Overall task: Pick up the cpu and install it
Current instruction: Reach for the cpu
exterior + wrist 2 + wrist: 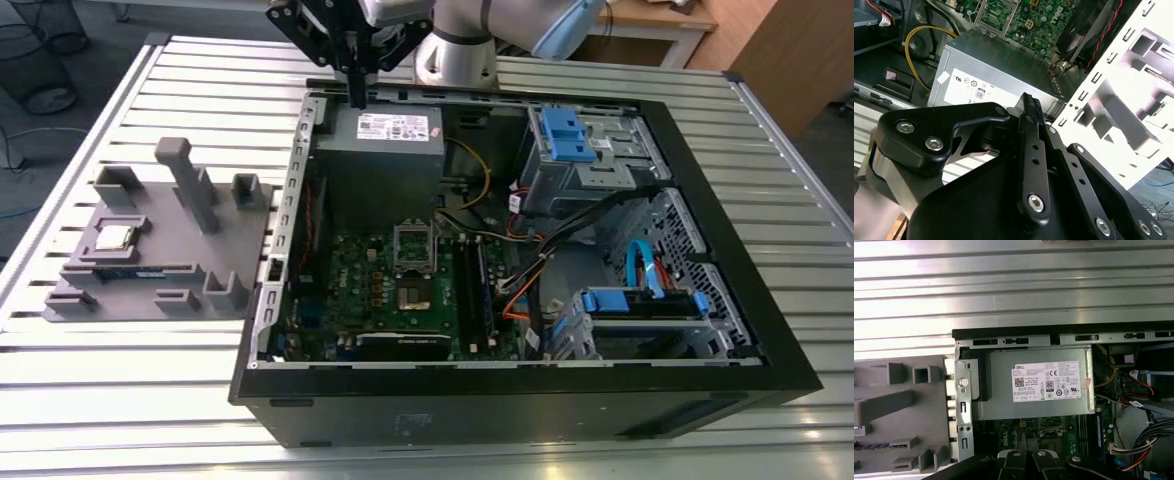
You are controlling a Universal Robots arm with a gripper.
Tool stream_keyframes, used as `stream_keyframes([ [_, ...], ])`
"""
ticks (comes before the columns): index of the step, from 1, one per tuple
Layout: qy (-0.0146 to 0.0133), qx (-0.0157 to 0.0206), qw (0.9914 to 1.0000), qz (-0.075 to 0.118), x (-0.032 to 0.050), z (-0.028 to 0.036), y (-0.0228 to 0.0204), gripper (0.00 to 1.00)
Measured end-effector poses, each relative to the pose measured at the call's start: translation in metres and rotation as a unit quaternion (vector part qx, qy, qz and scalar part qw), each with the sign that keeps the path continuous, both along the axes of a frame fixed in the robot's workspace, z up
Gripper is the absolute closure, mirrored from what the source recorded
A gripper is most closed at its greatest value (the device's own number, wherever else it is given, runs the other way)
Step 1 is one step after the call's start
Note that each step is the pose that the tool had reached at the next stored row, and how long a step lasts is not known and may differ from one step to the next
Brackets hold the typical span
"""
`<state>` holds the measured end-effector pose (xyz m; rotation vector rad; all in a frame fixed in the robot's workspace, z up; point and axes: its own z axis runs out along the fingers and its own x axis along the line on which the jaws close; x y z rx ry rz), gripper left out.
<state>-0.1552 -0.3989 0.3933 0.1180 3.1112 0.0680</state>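
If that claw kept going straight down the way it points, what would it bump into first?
Most likely the grey power supply box, right under the gripper; depth is unclear, so the computer case rim might come first.

cpu (pixel 118 237) too small for detail; arm (pixel 461 50) cropped at top edge.

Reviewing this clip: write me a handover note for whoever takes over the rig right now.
Gripper: shut, holding nothing, above the power supply at the edge of the computer case.
Cpu: lying on the grey tray on the exterior view's left, outside the case, apart from the gripper.
Done: nothing that shows.
Left: picking up the cpu and installing it on the green board.
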Motion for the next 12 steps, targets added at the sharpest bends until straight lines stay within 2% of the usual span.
stream_keyframes([
  [12, 0.0000, 0.0000, 1.00000, 0.000, -0.0095, 0.0000, 0.0000, 0.89],
])
